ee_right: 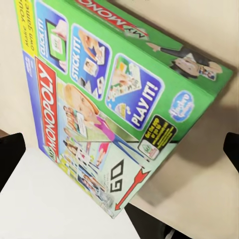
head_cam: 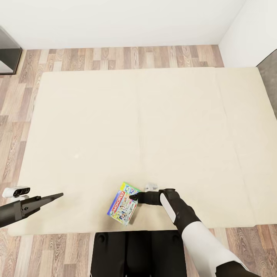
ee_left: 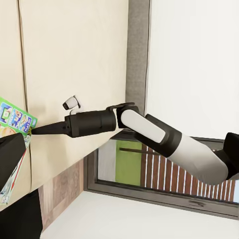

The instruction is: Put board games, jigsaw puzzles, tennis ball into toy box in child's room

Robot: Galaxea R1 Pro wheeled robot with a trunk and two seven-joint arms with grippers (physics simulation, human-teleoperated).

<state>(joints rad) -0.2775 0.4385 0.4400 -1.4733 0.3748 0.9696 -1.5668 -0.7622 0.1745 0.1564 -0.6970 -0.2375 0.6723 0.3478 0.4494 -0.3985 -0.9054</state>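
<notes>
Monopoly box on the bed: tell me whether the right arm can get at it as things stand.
Probably yes: the right gripper is already at the board game, which sits between its spread fingers, nothing between them on the bed.

White walls (head_cam: 115, 19) close the room at the far side and meet at the far right corner. The floor (head_cam: 115, 57) is wood planks in mixed brown and grey tones, running along the far, left and near sides. A dark cabinet (head_cam: 7, 54) stands at the far left. A window (ee_left: 149, 174) with a grey frame shows slatted brown fencing and green outside. Light is even and soft.
</notes>
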